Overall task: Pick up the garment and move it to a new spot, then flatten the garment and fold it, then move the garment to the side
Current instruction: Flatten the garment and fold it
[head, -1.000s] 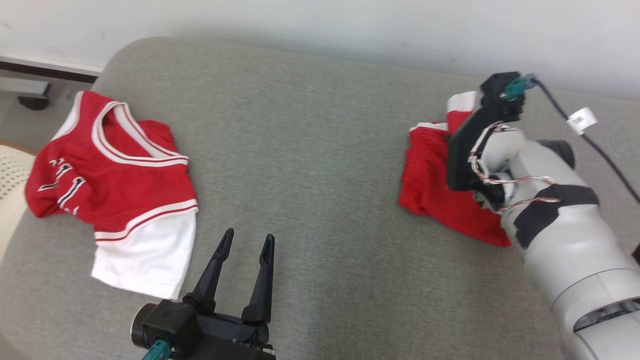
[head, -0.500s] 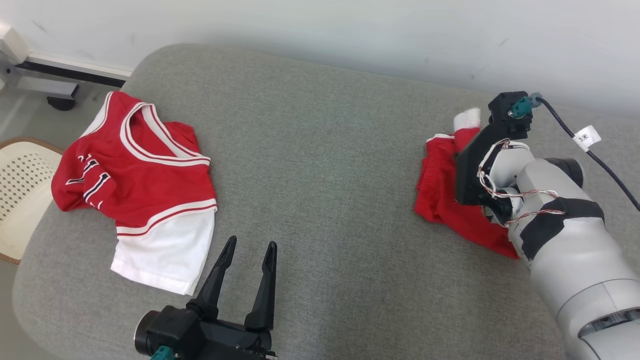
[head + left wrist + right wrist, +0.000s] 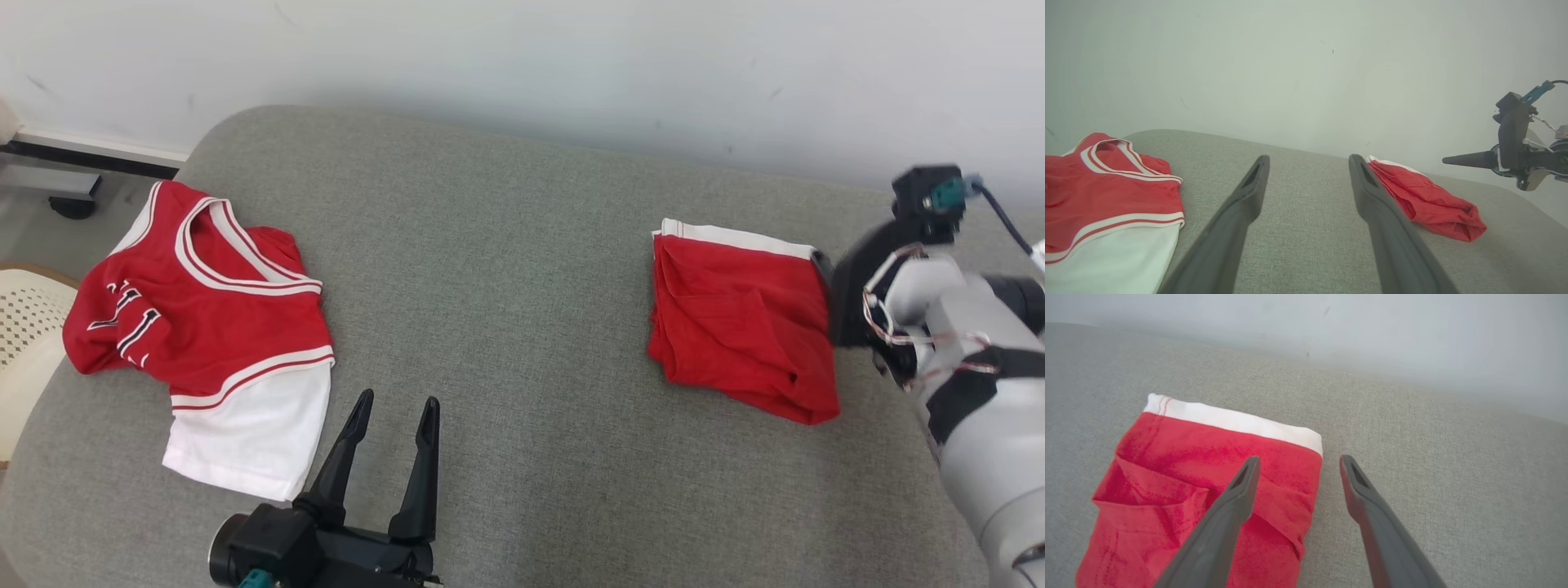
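The garment (image 3: 739,318), red with a white band along its far edge, lies folded on the right part of the grey cushion (image 3: 506,286). It also shows in the left wrist view (image 3: 1429,202) and the right wrist view (image 3: 1208,490). My right gripper (image 3: 824,269) is open at the garment's right edge, with nothing between its fingers. In the right wrist view my right gripper (image 3: 1296,459) has one finger over the red cloth and the other over bare cushion. My left gripper (image 3: 397,398) is open and empty near the front edge, also seen from its own wrist (image 3: 1309,157).
A red and white jersey (image 3: 204,318) lies spread on the cushion's left part. A pale perforated chair (image 3: 24,327) stands beyond the left edge. A white wall (image 3: 522,57) runs behind. A dark cable (image 3: 1000,220) trails from my right wrist.
My right gripper has opened, let go of the red garment and drawn back to its right edge. The garment now lies flat and uncovered. The head camera has shifted.
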